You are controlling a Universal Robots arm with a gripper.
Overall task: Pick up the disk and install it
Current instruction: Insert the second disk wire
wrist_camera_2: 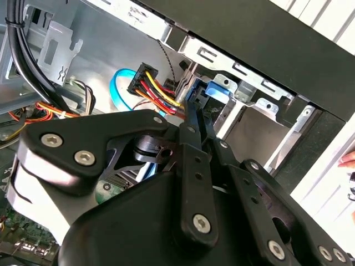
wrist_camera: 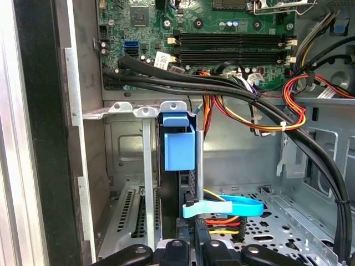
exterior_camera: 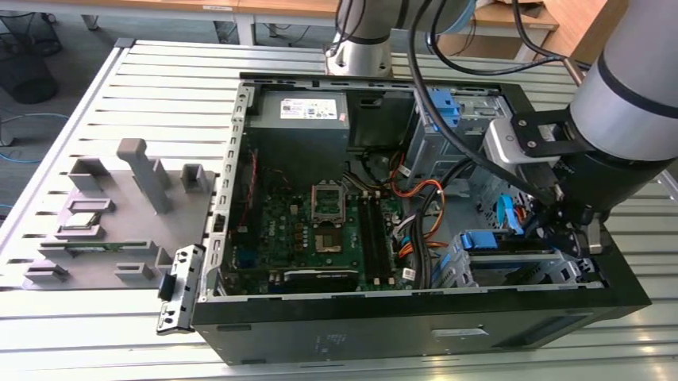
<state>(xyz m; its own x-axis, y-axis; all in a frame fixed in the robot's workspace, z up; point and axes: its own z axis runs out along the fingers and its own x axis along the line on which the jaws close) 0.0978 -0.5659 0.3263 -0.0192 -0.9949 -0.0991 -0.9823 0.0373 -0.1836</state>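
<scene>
Gripper [wrist_camera_2: 191,119] closed on disk [wrist_camera: 178,147], standing edge-on in drive cage [wrist_camera: 133,111]; cables [wrist_camera: 222,88] beside cage could snag, jamming insertion.

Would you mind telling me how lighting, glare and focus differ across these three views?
Exterior view: even daylight, bright sheen on the slatted table, case interior darker. Second wrist view: the tool looms close and soft, while the white area beyond the case is overexposed. First wrist view: the motherboard and blue carrier tab are sharp and evenly lit.
</scene>
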